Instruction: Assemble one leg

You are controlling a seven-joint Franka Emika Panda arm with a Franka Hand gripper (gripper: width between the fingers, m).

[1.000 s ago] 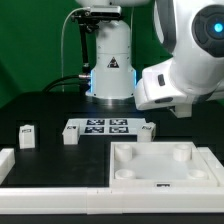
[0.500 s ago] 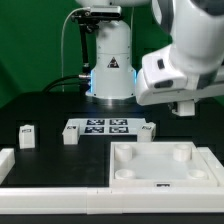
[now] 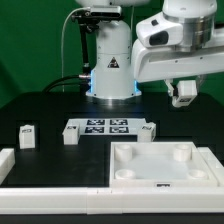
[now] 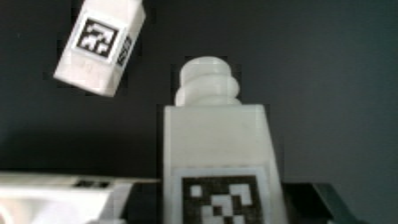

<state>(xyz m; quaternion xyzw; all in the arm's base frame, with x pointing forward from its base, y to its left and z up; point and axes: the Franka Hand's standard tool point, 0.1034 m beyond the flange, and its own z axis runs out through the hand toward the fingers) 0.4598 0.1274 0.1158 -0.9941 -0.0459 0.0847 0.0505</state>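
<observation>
My gripper (image 3: 184,96) hangs in the air at the exterior view's right, above and behind the large white tray-like part (image 3: 128,170). It is shut on a leg (image 3: 185,93), a small white block. In the wrist view the held leg (image 4: 217,130) stands between the dark fingers (image 4: 306,196), tag toward the camera and a rounded peg on its far end. Three more legs stand on the black table: one at the left (image 3: 27,136), one by the marker board's left end (image 3: 70,133), one by its right end (image 3: 149,130). One loose leg shows in the wrist view (image 4: 98,45).
The marker board (image 3: 100,127) lies flat at the table's middle. The robot's base (image 3: 110,70) stands behind it. A white rim piece (image 3: 10,162) runs along the front left. The tray-like part has round bosses in its corners.
The arm has risen, lifting the gripper and the held leg higher above the table. The loose legs and the tray-like part have not moved.
</observation>
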